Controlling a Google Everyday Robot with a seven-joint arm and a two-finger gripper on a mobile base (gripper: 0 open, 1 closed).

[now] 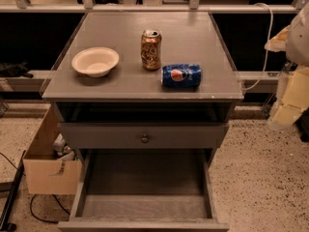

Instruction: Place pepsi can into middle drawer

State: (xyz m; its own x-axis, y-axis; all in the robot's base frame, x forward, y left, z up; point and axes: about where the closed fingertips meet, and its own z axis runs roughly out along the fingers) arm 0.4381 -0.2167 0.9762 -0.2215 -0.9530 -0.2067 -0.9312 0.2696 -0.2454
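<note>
The pepsi can, blue with the round logo, lies on its side on the grey cabinet top, near the front right. The middle drawer is pulled out wide open below, and its pale floor is bare. My gripper is a pale cream shape at the far right edge. It hangs beside the cabinet, well to the right of the can, and holds nothing that I can see.
A gold-brown can stands upright just behind and left of the pepsi can. A white bowl sits at the top's left. A closed drawer front with a round knob is above the open drawer. A cardboard box stands on the floor at the left.
</note>
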